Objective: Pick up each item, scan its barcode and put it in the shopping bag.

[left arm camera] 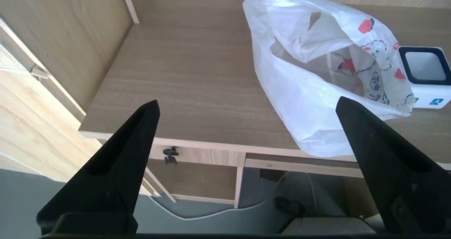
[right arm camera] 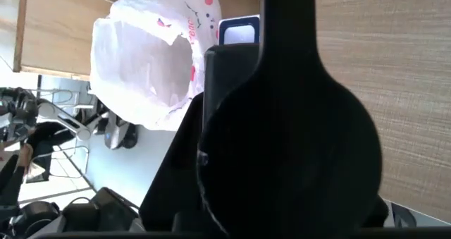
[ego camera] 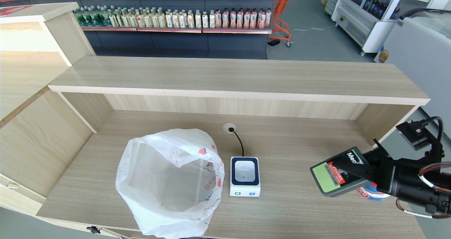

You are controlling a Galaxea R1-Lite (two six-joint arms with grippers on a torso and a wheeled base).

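- The right end effector [ego camera: 353,169] is clenched on a dark grey box [ego camera: 329,178] with a green-and-red label. It holds the box above the counter [ego camera: 299,210], right of the barcode scanner [ego camera: 245,175].
- The left end effector [left arm camera: 248,111] is released, fingers spread, off the counter's front-left edge.
- The open white shopping bag [ego camera: 169,182] stands just left of the barcode scanner.

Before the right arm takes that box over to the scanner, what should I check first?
1. Box gripped by the right gripper: ok.
2. Scanner window uncovered: ok.
3. Counter between box and scanner free of obstacles: ok.
4. Shopping bag mouth open: ok.
5. Barcode side turned toward the scanner: cannot tell.
6. Left gripper open and apart from the bag: ok.
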